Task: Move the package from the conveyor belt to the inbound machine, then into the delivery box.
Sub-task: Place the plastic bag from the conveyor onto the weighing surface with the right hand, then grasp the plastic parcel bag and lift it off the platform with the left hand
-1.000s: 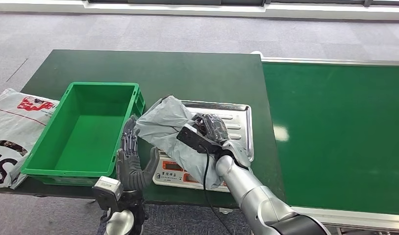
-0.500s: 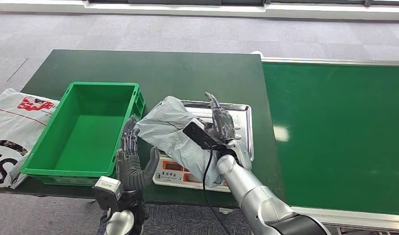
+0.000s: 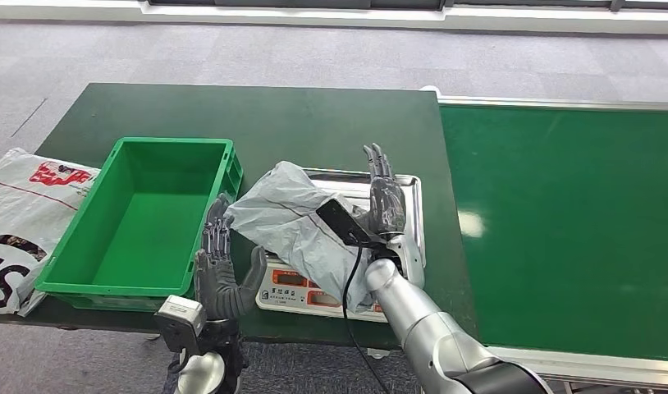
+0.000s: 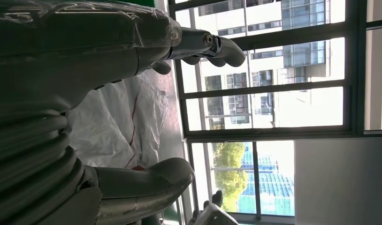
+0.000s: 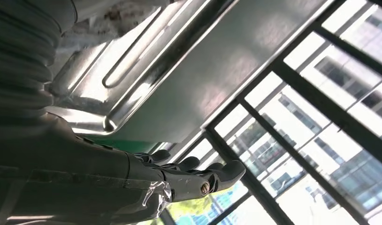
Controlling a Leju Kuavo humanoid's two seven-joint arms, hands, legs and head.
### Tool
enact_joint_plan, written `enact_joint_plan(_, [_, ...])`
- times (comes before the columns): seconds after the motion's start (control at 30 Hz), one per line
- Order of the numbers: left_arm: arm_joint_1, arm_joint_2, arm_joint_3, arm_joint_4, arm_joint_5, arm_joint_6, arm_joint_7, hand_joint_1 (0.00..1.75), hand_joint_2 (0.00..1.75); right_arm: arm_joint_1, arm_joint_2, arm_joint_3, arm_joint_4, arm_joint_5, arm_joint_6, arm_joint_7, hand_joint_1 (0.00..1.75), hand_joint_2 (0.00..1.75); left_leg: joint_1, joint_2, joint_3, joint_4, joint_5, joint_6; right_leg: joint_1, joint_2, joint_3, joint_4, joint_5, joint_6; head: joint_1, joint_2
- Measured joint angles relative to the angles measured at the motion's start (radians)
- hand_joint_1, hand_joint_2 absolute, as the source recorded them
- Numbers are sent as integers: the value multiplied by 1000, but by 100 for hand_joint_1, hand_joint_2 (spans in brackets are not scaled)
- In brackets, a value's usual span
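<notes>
Your package (image 3: pixel 294 222), a crumpled grey poly bag, lies on the inbound machine (image 3: pixel 400 193), the steel-trayed scale on the table (image 3: pixel 314 123), with its near-left end spilling over the tray's edge toward the delivery box (image 3: pixel 138 217). Its long axis runs diagonally, from the corner nearest the green box down toward the scale's display.

Your right robot hand (image 3: pixel 386 201) stands just beside the package on its right, fingers straight up and spread, holding nothing. Your left robot hand (image 3: pixel 220 267) waits released too, palm facing the bag, in the narrow gap between the box wall and the package's overhanging end; whether its fingertips touch the plastic, you cannot tell.

So the bag sits between both hands, and the box lies to its left. The left hand looks nearer the drop point; judge it the likelier one to take the bag across.
</notes>
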Motion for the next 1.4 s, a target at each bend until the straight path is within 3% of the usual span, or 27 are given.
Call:
enact_joint_plan(0.13, [0, 0, 0, 1, -2, 15, 0, 0, 175, 2, 0, -45, -16, -64, -51, -40, 0, 175, 0, 0, 0, 0, 0, 0, 0, 0, 0, 0, 0, 0, 0, 0])
enact_joint_plan(0.7, [0, -1, 0, 4, -3, 40, 0, 0, 175, 20, 0, -99, -68, -185, -74, -110, 0, 175, 0, 0, 0, 0, 0, 0, 0, 0, 0, 0, 0, 0, 0, 0])
enact_joint_plan(0.83, [0, 0, 0, 4, -3, 77, 0, 0, 175, 79, 1, -14, -232, -345, -71, -119, 0, 175, 0, 0, 0, 0, 0, 0, 0, 0, 0, 0, 0, 0, 0, 0])
enact_joint_plan(1.03, [0, 0, 0, 5, -29, 137, 0, 0, 175, 128, -1, 68, -369, -444, -116, -120, 0, 175, 0, 0, 0, 0, 0, 0, 0, 0, 0, 0, 0, 0, 0, 0])
enact_joint_plan(1.17, [-8, 4, 4, 33, -73, 234, 0, 0, 175, 202, -1, 106, -548, -444, -138, -120, 0, 175, 0, -1, 0, 0, 0, 0, 0, -1, 0, 0, 0, 0, 0, 0])
enact_joint_plan(1.4, [-33, 5, 30, 83, -102, 257, 0, 0, 175, 287, 0, 125, -786, -417, -141, -120, 0, 175, 0, -1, 0, 0, 0, 0, 0, -1, 0, 0, 0, 0, 0, 0])
